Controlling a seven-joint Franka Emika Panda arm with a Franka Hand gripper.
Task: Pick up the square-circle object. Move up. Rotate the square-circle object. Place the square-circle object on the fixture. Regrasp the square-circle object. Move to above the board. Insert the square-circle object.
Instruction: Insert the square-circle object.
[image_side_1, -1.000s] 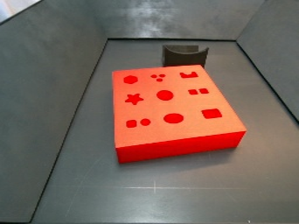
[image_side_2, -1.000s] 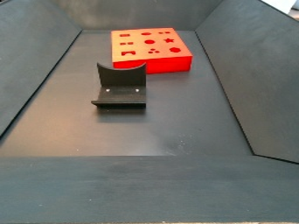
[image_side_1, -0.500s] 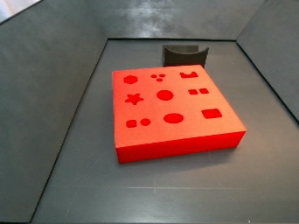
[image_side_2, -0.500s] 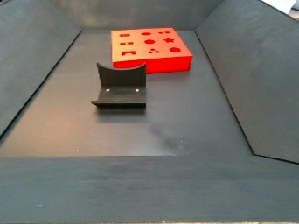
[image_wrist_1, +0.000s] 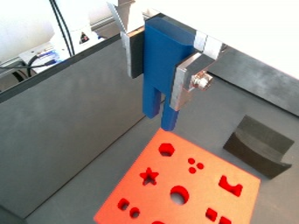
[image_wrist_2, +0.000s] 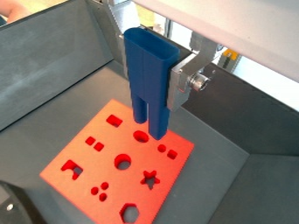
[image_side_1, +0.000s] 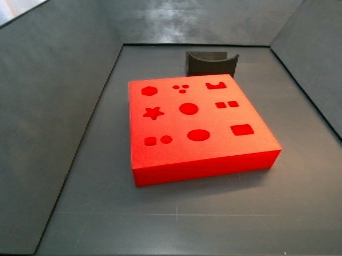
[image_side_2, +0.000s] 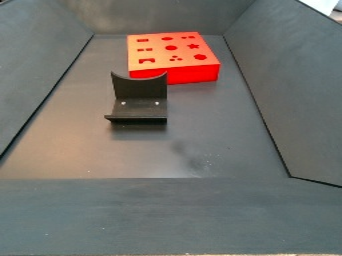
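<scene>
In both wrist views my gripper (image_wrist_1: 156, 107) (image_wrist_2: 152, 118) is shut on the blue square-circle object (image_wrist_1: 163, 61) (image_wrist_2: 149, 74), which hangs upright between the silver fingers with its two prongs pointing down. It is held well above the red board (image_wrist_1: 176, 184) (image_wrist_2: 111, 166). The board with its dark red cutouts also shows in both side views (image_side_1: 194, 125) (image_side_2: 171, 55). The dark grey fixture (image_side_1: 211, 62) (image_side_2: 136, 98) stands on the floor beside the board, and shows in a wrist view (image_wrist_1: 260, 144). Gripper and object are out of both side views.
Grey walls enclose the dark floor (image_side_2: 187, 150) on all sides. In a side view the fixture stands behind the board near the back wall (image_side_1: 201, 25). Cables (image_wrist_1: 65, 31) show beyond the wall in a wrist view.
</scene>
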